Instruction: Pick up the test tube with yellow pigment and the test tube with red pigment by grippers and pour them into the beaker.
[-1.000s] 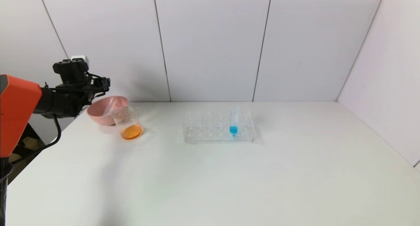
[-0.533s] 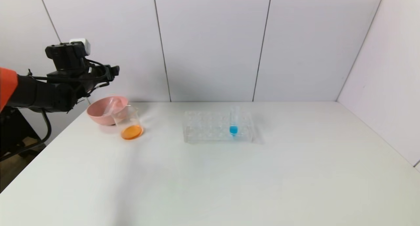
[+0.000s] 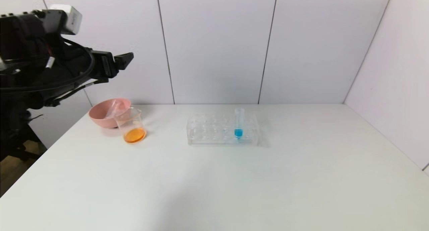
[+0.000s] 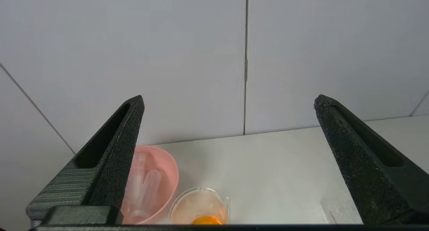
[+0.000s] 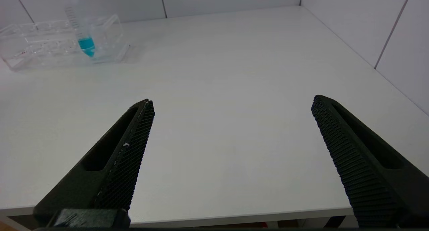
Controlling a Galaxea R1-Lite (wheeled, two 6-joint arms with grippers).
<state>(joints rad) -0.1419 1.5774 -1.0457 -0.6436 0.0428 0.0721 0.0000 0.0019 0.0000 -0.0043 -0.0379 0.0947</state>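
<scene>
Beaker point(image 3: 131, 128) stands at left centre of the head view, orange liquid pooled in its bottom, touching or just in front of the pink bowl point(image 3: 103, 115); judging by that mixed colour, both pours look done. The left gripper point(image 3: 121, 61) hangs in the upper left of that frame, above the beaker, pointing toward the right of the frame, so the left arm is much the nearer one. The left wrist view adds what the head view cannot: its jaws gape wide and empty, and clear emptied tubes point(image 4: 147, 192) lie inside the bowl. The right gripper point(image 5: 231, 103), absent from the head view, shows in its own view spread wide over bare table point(image 5: 234, 73), with the rack point(image 5: 50, 45) and blue tube point(image 5: 83, 33) at upper left, well apart.
</scene>
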